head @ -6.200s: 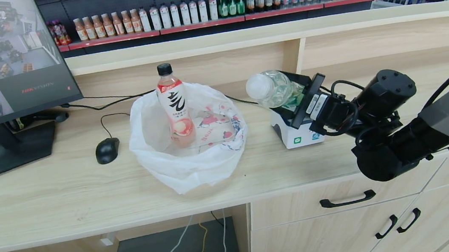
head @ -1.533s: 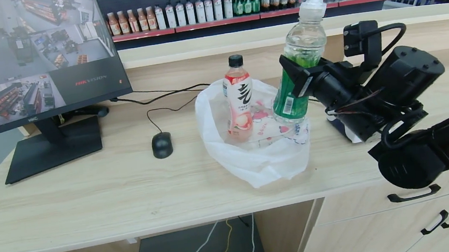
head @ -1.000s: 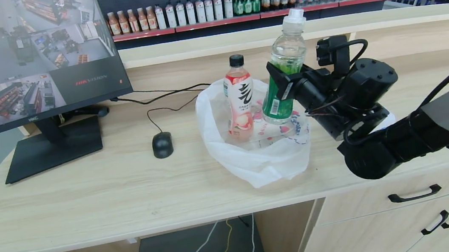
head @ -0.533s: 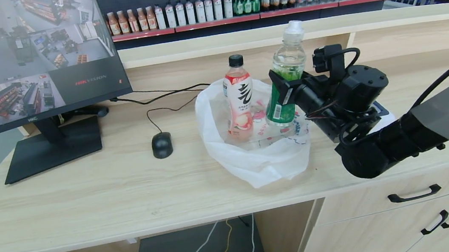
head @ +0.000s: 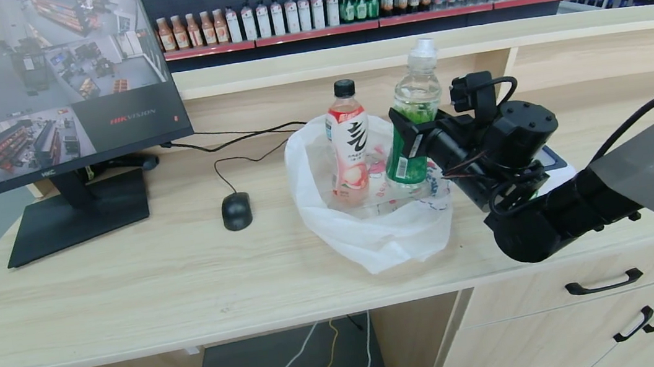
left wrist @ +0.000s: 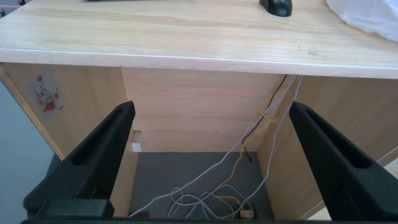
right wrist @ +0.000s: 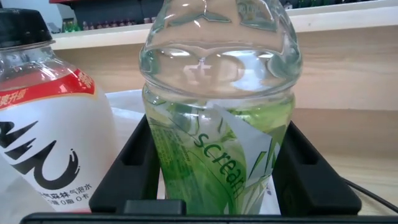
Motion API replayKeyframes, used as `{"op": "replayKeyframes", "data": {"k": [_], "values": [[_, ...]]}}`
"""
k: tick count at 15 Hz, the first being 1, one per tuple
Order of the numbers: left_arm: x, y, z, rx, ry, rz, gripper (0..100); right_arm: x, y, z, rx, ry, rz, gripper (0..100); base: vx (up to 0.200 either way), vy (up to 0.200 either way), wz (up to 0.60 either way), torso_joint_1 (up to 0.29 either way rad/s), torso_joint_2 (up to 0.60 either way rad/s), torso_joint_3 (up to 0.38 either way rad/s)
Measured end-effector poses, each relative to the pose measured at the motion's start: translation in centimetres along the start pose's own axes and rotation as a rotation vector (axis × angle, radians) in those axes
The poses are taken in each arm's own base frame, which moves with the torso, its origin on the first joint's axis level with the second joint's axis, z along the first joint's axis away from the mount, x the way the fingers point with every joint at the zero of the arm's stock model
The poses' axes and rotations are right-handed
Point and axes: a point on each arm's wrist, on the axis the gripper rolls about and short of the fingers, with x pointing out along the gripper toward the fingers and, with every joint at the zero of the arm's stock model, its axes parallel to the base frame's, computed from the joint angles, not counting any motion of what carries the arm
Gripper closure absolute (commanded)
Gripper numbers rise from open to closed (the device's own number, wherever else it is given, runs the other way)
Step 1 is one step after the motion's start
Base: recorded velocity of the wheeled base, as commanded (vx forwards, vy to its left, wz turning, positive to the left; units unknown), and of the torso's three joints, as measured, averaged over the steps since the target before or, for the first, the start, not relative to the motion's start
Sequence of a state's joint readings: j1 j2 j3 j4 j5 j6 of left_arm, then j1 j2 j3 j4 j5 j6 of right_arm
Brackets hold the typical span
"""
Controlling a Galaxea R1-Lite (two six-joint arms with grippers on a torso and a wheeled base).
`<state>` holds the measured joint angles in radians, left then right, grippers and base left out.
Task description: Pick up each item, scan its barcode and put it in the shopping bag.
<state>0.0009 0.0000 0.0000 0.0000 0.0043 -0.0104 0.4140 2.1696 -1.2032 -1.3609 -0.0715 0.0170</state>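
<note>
Head view has my right pincer [head: 413, 136] pinching the green-label bottle [head: 417, 92] upright by its middle, base low inside the shopping bag [head: 371, 237] just beside the pink bottle [head: 348, 143], so it should stand when released.

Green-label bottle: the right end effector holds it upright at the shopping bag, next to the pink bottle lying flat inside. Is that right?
Not quite. The pink bottle stands upright in the shopping bag, not lying flat, as the head view shows. The rest holds: the right end effector grips the green-label bottle upright at the bag.
</note>
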Motion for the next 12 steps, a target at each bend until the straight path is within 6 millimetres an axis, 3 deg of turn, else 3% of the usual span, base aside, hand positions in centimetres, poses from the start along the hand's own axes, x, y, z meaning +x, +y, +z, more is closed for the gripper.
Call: {"op": "replayKeyframes", "data": {"k": [12], "values": [[0.0,0.0,0.0,0.0,0.0,0.0,0,-1.0,0.3,-1.3,-0.011,0.0,0.009,100,0.0,0.0,0.0,0.0,0.0,0.0]]}}
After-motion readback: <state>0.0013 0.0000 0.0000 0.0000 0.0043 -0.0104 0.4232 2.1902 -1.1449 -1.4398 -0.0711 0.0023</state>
